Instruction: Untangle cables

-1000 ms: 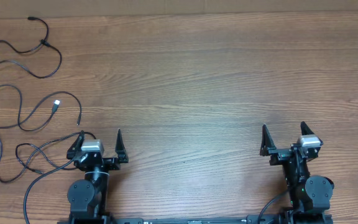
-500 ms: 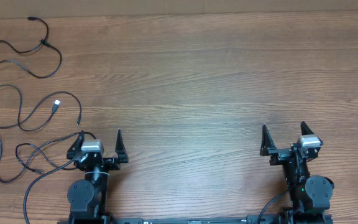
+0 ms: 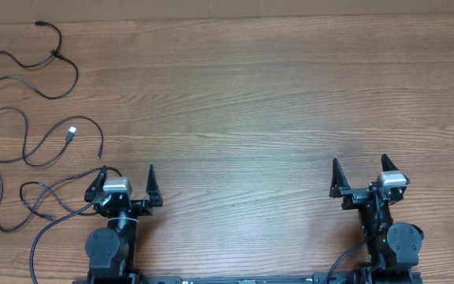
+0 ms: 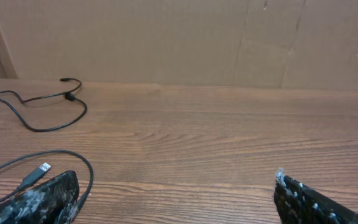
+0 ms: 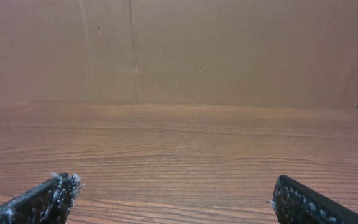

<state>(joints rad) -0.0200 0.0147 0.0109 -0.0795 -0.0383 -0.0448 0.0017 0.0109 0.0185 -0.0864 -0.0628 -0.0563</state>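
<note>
The cables lie as separate loose black loops at the table's left side. One cable (image 3: 56, 54) curls at the far left corner and shows in the left wrist view as a distant cable (image 4: 71, 96). A second one ends in a silvery plug (image 3: 72, 132), seen close in the left wrist view as a plug (image 4: 42, 168) beside my left finger. A third cable (image 3: 46, 188) loops just left of my left gripper (image 3: 127, 170), which stands open and empty near the front edge. My right gripper (image 3: 359, 162) is open over bare wood at the front right, with nothing between its fingers (image 5: 291, 196).
The wooden table (image 3: 243, 102) runs to a brown cardboard wall (image 5: 179, 50) at the back. A thicker black wire (image 3: 36, 241) trails from the left gripper toward the front edge. The cables' loops reach the table's left edge.
</note>
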